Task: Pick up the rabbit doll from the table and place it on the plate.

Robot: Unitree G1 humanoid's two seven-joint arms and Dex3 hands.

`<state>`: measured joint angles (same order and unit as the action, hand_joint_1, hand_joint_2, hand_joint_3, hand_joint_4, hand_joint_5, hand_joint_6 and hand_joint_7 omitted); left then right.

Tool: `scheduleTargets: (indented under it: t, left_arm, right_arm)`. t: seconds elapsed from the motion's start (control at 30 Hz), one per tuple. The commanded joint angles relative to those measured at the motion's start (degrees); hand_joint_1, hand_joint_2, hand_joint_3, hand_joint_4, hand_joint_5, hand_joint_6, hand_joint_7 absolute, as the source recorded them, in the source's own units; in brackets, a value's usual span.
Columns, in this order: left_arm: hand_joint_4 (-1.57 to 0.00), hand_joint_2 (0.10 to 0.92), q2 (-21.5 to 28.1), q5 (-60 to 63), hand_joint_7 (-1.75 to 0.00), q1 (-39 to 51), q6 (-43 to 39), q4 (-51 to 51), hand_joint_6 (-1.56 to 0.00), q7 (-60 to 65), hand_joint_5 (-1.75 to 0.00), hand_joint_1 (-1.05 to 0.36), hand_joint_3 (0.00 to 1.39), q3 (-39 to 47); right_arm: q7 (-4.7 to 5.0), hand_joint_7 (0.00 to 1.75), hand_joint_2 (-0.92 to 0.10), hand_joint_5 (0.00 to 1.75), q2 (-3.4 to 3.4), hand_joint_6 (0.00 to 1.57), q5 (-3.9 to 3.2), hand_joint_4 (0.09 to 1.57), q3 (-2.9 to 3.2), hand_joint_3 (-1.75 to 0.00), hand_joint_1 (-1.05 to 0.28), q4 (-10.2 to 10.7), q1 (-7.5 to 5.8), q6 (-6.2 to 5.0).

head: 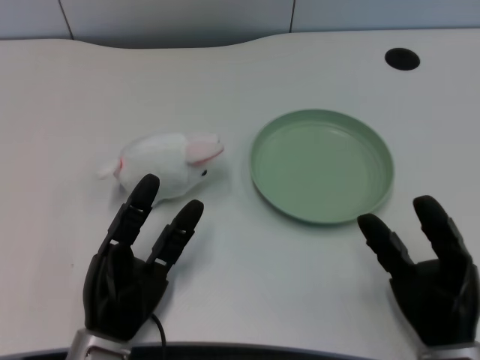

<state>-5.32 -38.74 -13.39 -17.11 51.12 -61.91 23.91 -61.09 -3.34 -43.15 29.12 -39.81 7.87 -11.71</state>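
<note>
The left hand [131, 274] lies with fingers spread wide, holding nothing. The rabbit doll [166, 165] is at its 12 o'clock; the plate [322, 166] at the doll's 3 o'clock.

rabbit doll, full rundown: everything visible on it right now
The rabbit doll is a small white plush, soft and fuzzy-looking, with pink-lined ears pointing right toward the green plate and a small dark eye on the near side. A short tail-like nub sticks out at its left end. It lies on its side on the white table, left of the plate and apart from it. The left hand is just in front; one fingertip overlaps its near edge, contact unclear. Nothing holds it.
</note>
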Motion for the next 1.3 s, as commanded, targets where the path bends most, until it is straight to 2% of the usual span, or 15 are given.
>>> scheduleTargets:
  t: [0.03, 0.13, 0.2, 0.27, 0.4, 0.57, 0.67, 0.77, 0.93, 1.0, 1.03, 1.13, 1.3]
  left_arm:
    - [-0.44, 0.921, -3.43, -0.41, 0.0, 1.29, -0.1, -1.1, -0.33, 0.29, -0.01, -0.74, 0.2, -0.01]
    - [-0.44, 0.921, -3.44, -0.39, 0.0, 1.35, -0.06, -1.33, -0.33, 0.34, -0.01, -0.74, 0.2, -0.03]
    - [-0.44, 0.921, -1.26, 1.42, 0.0, -0.04, -2.25, -3.24, -0.3, 0.91, -0.01, -0.74, 0.21, -0.76]
    - [-0.44, 0.921, 0.19, 2.29, 0.0, -1.11, -2.86, -5.04, -0.3, 1.66, -0.01, -0.74, 0.21, -1.18]
    - [-0.46, 0.921, 2.51, 2.48, -0.01, -3.92, -1.99, -8.94, -0.32, 2.72, -0.02, -0.71, 0.19, -1.74]
    - [-0.46, 0.921, 2.86, 2.38, 0.0, -4.45, -1.76, -9.4, -0.31, 2.71, -0.01, -0.7, 0.17, -1.89]
    - [-0.46, 0.921, 3.45, 2.63, 0.0, -5.59, -2.59, -9.04, -0.3, 2.12, -0.01, -0.69, 0.17, -1.92]
    - [-0.55, 0.871, 9.7, 16.29, -0.02, -13.06, -18.86, -4.77, -0.4, 10.94, -0.03, -0.75, 0.07, -4.57]
    - [-0.58, 0.872, 10.9, 18.86, -0.01, -15.22, -24.6, -0.54, -0.42, 13.65, -0.03, -0.76, 0.03, -5.72]
    - [-0.57, 0.848, 19.18, 33.4, -0.01, -21.91, -32.98, 3.22, -0.43, 22.98, -0.02, -0.71, 0.01, -10.38]
    - [-0.57, 0.838, 21.71, 38.16, -0.01, -24.0, -35.67, 4.66, -0.44, 26.5, -0.02, -0.7, 0.01, -12.01]
    - [-0.57, 0.829, 25.35, 47.36, -0.01, -27.92, -38.93, 7.81, -0.45, 35.13, -0.01, -0.68, 0.0, -15.95]
    - [-0.56, 0.834, 28.72, 56.12, -0.01, -31.71, -40.36, 11.14, -0.45, 45.89, -0.01, -0.69, 0.0, -22.09]
  right_arm:
    - [0.06, 0.0, -0.92, 0.01, -0.23, 0.89, -0.21, 0.92, -0.02, -0.13, -0.79, -0.33, -0.27, 0.1]
    - [0.1, 0.0, -0.92, 0.01, -0.25, 0.89, -0.22, 0.93, -0.02, -0.12, -0.79, -0.31, -0.27, 0.15]
    - [1.08, 0.01, -0.92, 0.01, -0.41, 0.89, 0.89, 0.93, -0.4, -0.13, -0.8, -0.5, -0.05, -1.09]
    - [1.28, 0.0, -0.92, 0.01, -0.43, 0.89, 1.27, 0.93, -0.55, -0.14, -0.81, -0.94, 0.24, -1.56]
    - [1.1, 0.0, -0.92, 0.01, -0.43, 0.89, 1.03, 0.93, -0.43, -0.14, -0.8, -2.16, 0.99, -1.59]
    - [1.11, 0.0, -0.92, 0.01, -0.46, 0.9, 1.01, 0.94, -0.42, -0.13, -0.8, -2.46, 1.16, -1.81]
    - [0.99, 0.0, -0.92, 0.01, -0.41, 0.9, 0.73, 0.94, -0.49, -0.12, -0.8, -2.51, 1.32, -1.02]
    - [1.26, 0.0, -0.92, 0.01, -0.38, 0.9, 1.48, 0.93, -0.76, -0.12, -0.82, -3.32, 2.04, -2.0]
    - [1.13, 0.0, -0.92, 0.01, -0.35, 0.9, 1.64, 0.93, -0.65, -0.12, -0.82, -3.79, 2.31, -2.32]
    - [1.47, 0.0, -0.92, 0.01, -0.47, 0.9, 1.64, 0.94, -0.49, -0.12, -0.82, -3.86, 2.52, -2.67]
    - [1.56, 0.0, -0.92, 0.01, -0.5, 0.9, 1.62, 0.94, -0.43, -0.12, -0.82, -3.88, 2.59, -2.76]
    - [1.32, 0.0, -0.92, 0.01, -0.31, 0.89, 1.42, 0.94, -0.3, -0.12, -0.82, -3.93, 2.66, -2.47]
    - [1.06, 0.0, -0.92, 0.01, -0.14, 0.89, 1.23, 0.93, -0.12, -0.12, -0.82, -4.07, 2.75, -2.35]
